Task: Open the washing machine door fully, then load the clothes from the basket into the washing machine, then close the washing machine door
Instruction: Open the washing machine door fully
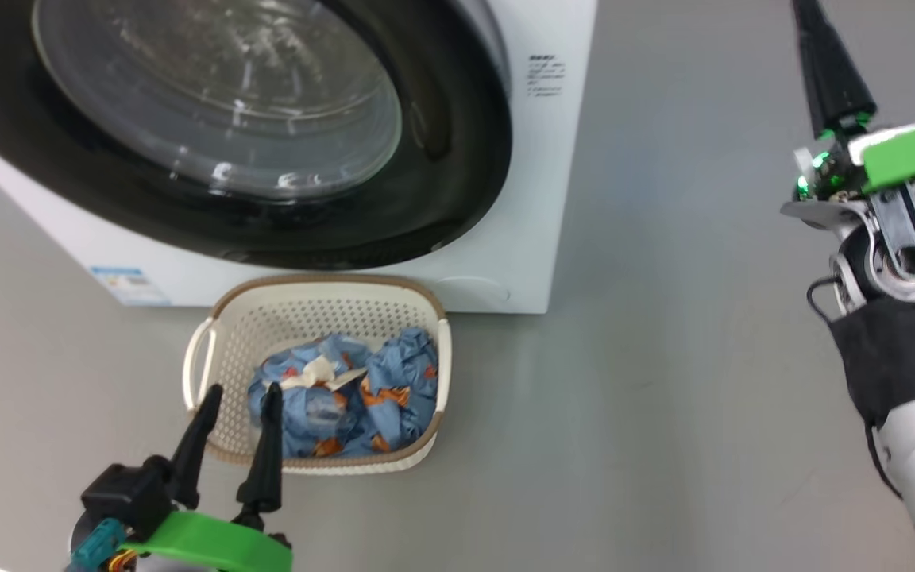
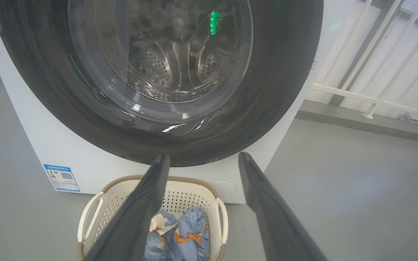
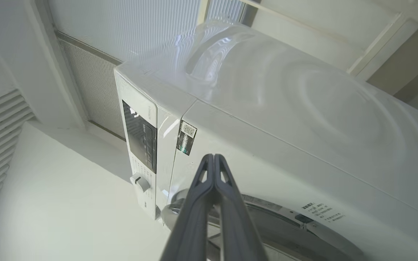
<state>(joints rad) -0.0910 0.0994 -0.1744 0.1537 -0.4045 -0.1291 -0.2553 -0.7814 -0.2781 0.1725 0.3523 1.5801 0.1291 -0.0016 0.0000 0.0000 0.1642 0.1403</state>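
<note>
across the upper left of the head view, the washing machine door (image 1: 457,175) sits flush on the washing machine (image 1: 553,238) with its glass bowl facing out. by my reading the first step, opening it fully, is not yet done. at lower centre of that view the basket (image 1: 322,286) stands on the floor (image 1: 624,397) just in front of the machine. the clothes (image 1: 382,389) are bunched in its lower right part, and none is loaded.

the next move, as i judge it, calls for a fingertip hooked behind the door's edge or catch, then a pull round on the hinge. which side the catch is on i cannot tell. the basket sits close under the door, so a low reach could knock it.

at the lower left of the head view the left gripper (image 1: 243,389) is spread wide and empty. its tips lie over the basket's left side, one at the edge of the clothes; whether it touches them i cannot tell. in the left wrist view its fingers frame the door's lower rim.

the right gripper (image 3: 213,156) has its fingers pressed together on nothing. it is raised at the upper right of the head view, well apart from the machine. in the right wrist view it aims at the white casing beside the control panel (image 3: 140,141) and knob (image 3: 140,183).
</note>
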